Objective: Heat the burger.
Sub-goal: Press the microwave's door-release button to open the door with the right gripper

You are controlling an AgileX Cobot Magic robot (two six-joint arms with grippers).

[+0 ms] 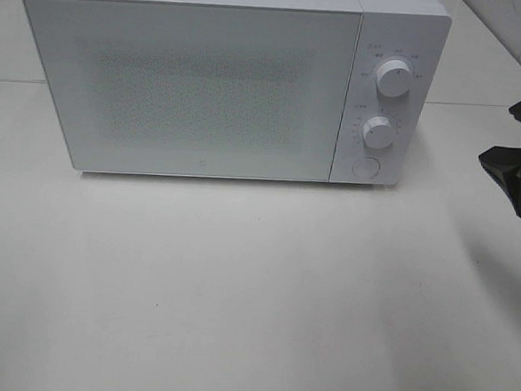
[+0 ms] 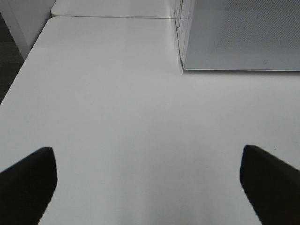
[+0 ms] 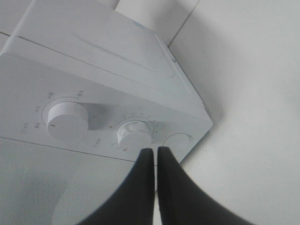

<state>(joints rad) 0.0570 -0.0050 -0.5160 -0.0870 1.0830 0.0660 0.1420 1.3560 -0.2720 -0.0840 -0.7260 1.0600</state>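
Facing the closed microwave [image 1: 197,84], your right jaws are clenched on nothing; your left jaws gape over the table [image 2: 117,103].

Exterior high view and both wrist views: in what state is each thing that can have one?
Microwave door, closed.
Upper knob, untouched.
Lower knob, untouched.
Left gripper, open, empty.
Right gripper, shut, empty.

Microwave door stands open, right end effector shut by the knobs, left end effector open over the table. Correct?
No: the microwave door is closed, as the exterior high view shows. The right end effector is shut by the knobs and the left end effector open over the table.
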